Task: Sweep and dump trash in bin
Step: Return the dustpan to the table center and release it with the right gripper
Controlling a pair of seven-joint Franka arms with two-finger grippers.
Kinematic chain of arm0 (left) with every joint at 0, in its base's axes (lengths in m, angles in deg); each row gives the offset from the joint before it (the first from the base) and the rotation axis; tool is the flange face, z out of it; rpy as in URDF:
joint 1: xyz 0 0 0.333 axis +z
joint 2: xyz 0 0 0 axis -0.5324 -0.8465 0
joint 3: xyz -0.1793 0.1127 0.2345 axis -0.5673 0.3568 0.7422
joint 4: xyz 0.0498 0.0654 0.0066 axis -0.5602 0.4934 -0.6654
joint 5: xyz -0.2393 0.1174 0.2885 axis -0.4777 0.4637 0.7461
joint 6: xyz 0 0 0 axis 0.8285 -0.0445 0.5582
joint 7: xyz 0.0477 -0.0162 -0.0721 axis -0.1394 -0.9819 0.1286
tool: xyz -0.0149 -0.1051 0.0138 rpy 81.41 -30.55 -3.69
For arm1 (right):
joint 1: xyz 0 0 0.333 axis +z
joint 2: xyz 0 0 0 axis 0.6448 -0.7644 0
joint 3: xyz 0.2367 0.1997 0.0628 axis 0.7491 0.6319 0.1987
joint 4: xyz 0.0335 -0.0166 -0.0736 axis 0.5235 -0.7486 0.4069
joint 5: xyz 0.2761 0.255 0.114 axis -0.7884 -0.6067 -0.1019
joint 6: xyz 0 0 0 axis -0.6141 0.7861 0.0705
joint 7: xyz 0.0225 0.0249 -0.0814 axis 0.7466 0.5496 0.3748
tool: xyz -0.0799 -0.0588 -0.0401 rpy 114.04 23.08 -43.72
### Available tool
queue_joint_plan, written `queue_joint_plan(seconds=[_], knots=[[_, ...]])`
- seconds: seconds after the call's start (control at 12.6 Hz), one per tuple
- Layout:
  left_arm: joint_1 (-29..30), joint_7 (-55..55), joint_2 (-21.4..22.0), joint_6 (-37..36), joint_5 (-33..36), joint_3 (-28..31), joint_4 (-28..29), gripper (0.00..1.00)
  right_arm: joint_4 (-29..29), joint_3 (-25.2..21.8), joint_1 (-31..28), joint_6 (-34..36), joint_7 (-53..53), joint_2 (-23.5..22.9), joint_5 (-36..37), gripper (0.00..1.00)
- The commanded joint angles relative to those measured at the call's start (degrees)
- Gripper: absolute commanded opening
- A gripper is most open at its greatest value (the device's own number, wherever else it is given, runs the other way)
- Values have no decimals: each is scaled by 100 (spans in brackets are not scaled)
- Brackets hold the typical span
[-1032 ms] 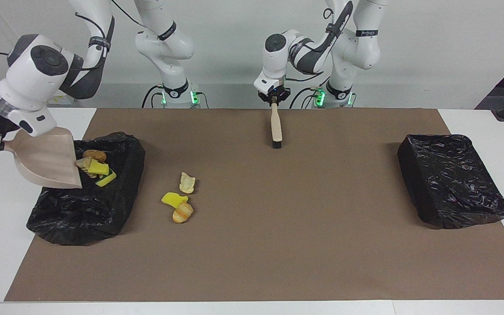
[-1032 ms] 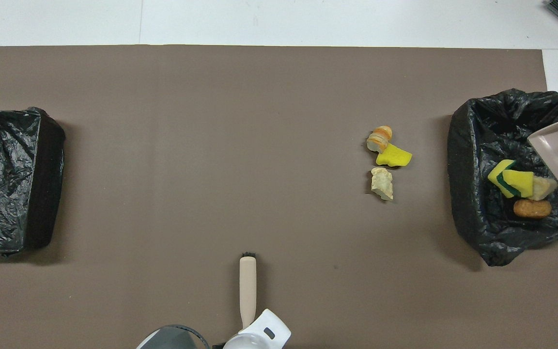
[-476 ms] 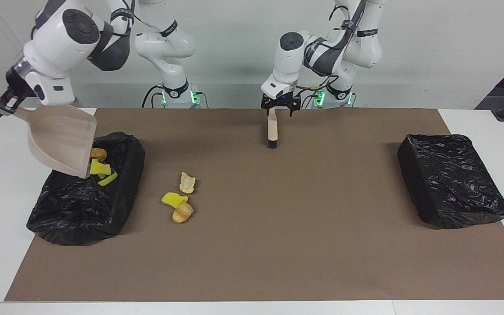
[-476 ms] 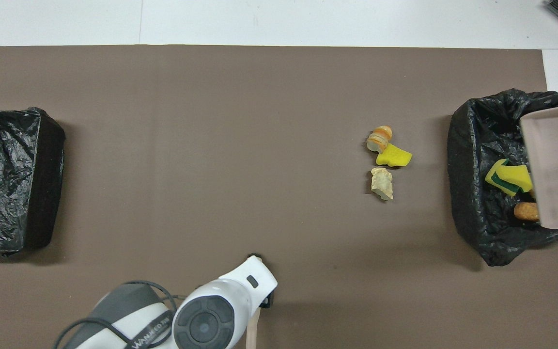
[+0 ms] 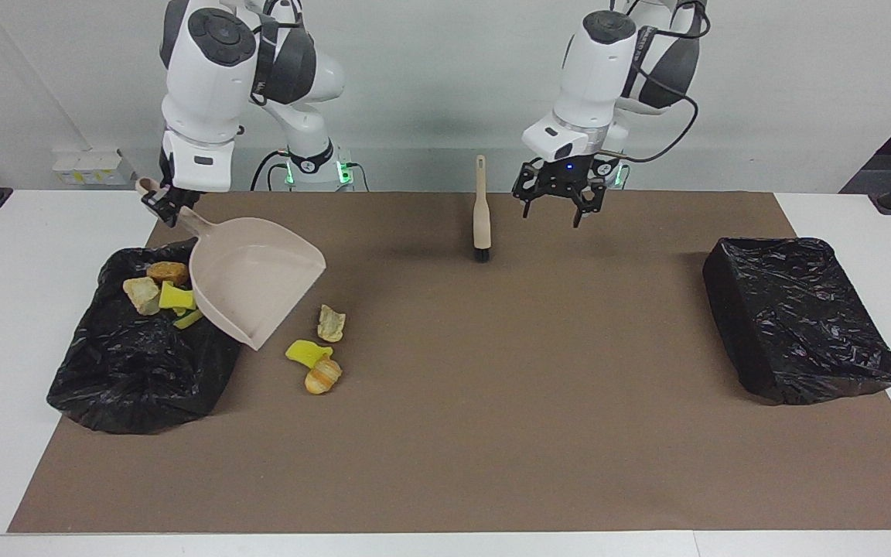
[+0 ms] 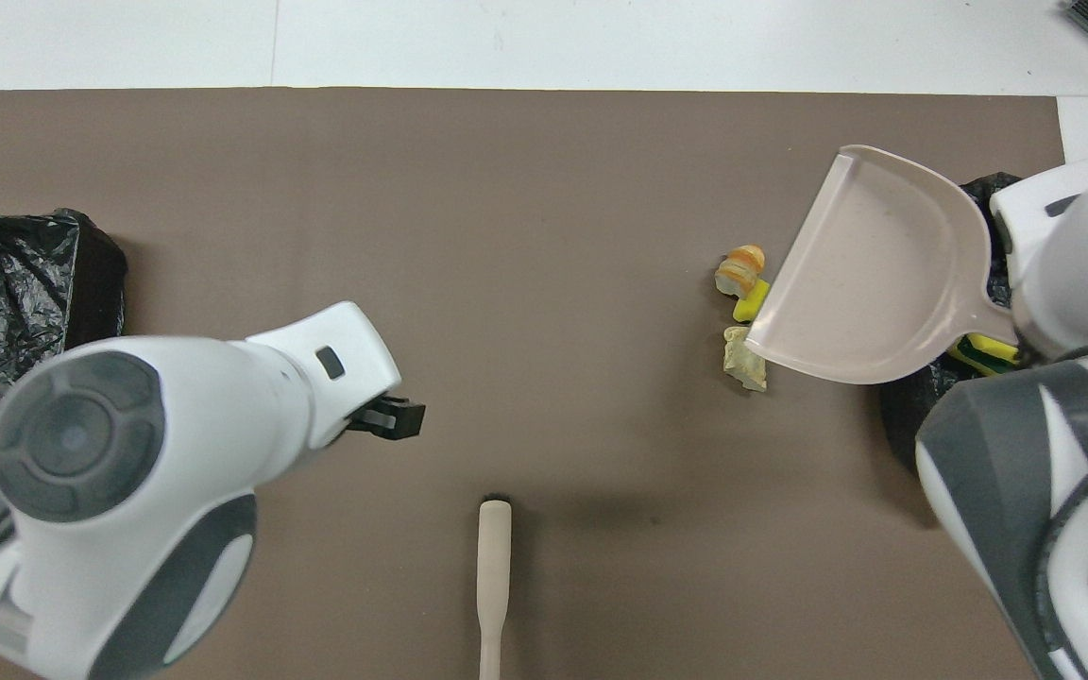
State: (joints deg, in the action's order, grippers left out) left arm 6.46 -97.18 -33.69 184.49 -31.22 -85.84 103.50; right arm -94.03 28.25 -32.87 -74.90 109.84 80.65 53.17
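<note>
Trash point(image 5: 320, 352): seven small scraps. Three loose on brown mat, close together: cream bread lump nearest robots, yellow sponge piece touching striped tan roll. Four in black-lined bin point(image 5: 136, 363) at right arm's end: brown lump, cream lump, yellow sponge pieces.

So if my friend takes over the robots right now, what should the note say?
Left end effector: open, up in the air beside the brush, which stands on its bristles, let go.
Right end effector: shut on the dustpan handle; the pan is empty, raised by the bin.
Done: four trash scraps lie in that bin.
Left: three scraps on the mat beside the bin; the second bin holds no scraps.
</note>
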Motion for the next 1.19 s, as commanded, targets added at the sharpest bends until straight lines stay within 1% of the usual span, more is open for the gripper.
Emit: queue_joint_plan(seconds=[0.0,0.08,0.16,0.24,0.32,0.48,0.56,0.63,0.79,0.87,0.95,1.11], knots=[[521,600,-549,-525,149,-73,-1207,100,-9,77,526,6,-2082,-184,-736,0],[767,759,-514,-560,149,-73,-1375,100,0,77,746,-73,-2776,-289,-947,0],[952,891,-488,-778,149,-64,-1577,100,113,86,1018,-108,-3540,-508,-1141,0],[1171,1067,-470,-1119,140,-38,-1840,100,367,86,1247,-117,-4427,-858,-1282,0],[1409,1312,-470,-1393,105,-38,-2051,100,630,86,1380,-178,-4984,-1201,-1405,0],[1822,1813,-505,-1885,96,-20,-2404,100,1306,86,1477,-468,-5977,-1825,-2141,0],[1972,2033,-523,-2001,87,-20,-2570,100,1544,86,1617,-608,-6540,-2089,-2197,0],[2052,2114,-540,-2158,87,-20,-2702,100,1651,86,1775,-862,-6911,-2275,-2249,0],[2174,2123,-706,-2527,87,-20,-3062,100,1679,86,1952,-1389,-7465,-2530,-2573,0],[2332,2141,-707,-2616,61,-20,-3064,100,1687,86,2092,-1670,-7720,-2671,-2653,0],[2360,2167,-664,-2600,69,-20,-3055,100,1705,86,2224,-1891,-7827,-2837,-2654,0],[2378,2167,-567,-2643,61,-11,-2977,100,1705,112,2287,-2217,-7837,-3154,-3021,0]])
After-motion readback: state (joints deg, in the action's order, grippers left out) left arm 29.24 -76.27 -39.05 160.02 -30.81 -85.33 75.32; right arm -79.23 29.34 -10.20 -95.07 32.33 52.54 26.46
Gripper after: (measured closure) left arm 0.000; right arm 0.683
